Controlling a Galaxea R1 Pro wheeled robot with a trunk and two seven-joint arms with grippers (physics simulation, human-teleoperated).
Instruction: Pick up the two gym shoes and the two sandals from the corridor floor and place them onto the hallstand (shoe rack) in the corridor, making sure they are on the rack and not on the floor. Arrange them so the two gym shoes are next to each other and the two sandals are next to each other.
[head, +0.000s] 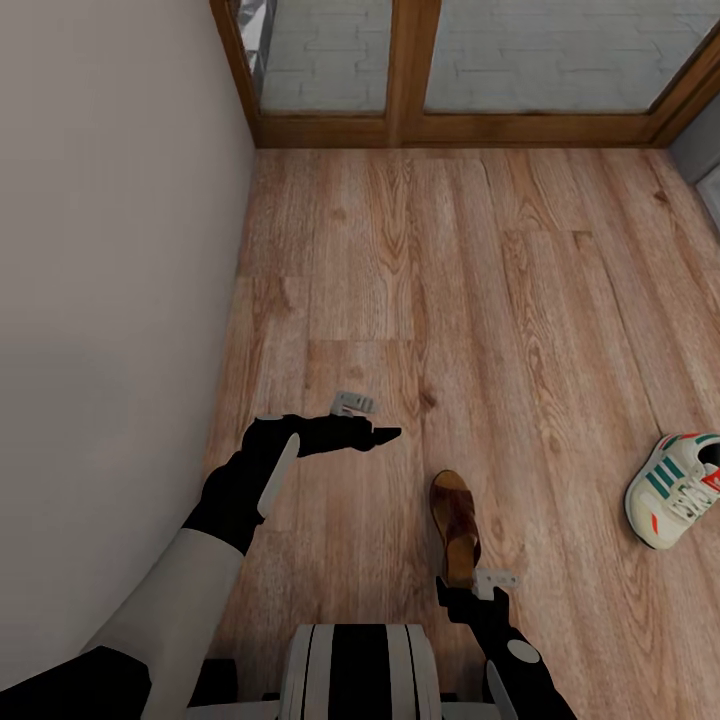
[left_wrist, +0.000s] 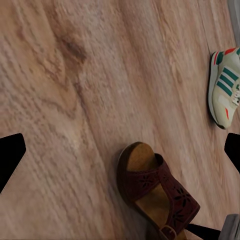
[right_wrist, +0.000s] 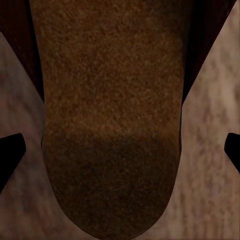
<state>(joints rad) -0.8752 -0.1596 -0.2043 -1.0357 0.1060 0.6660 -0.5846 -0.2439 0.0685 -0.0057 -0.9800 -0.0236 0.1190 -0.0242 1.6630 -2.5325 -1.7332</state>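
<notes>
Lying flat on the corridor floor (head: 420, 260), close in front of the robot's base: one sandal (head: 456, 525), toe toward the far end, heel toward the robot. Poised right at that heel, the right gripper (head: 462, 590), jaws spread wide with a fingertip at each side edge of the right wrist view and the mottled brown footbed (right_wrist: 110, 125) filling the gap between them; not closed on anything, and contact with the sandal impossible to judge. Off to the right, well apart from the sandal, one gym shoe (head: 676, 492) resting on the planks, white with teal stripes and orange-red patches, cut by the frame edge. Hanging over bare floor to the left of the sandal and a little farther away, the left gripper (head: 385, 433), pointing right, empty, jaws wide apart as seen by the dark tips at both edges of the left wrist view. Visible through that same view: sandal (left_wrist: 157, 192) and gym shoe (left_wrist: 226, 87) on wood grain. Bounding the far end, a wood-framed glass door (head: 400, 70); running along the left, a plain wall (head: 110, 250).
</notes>
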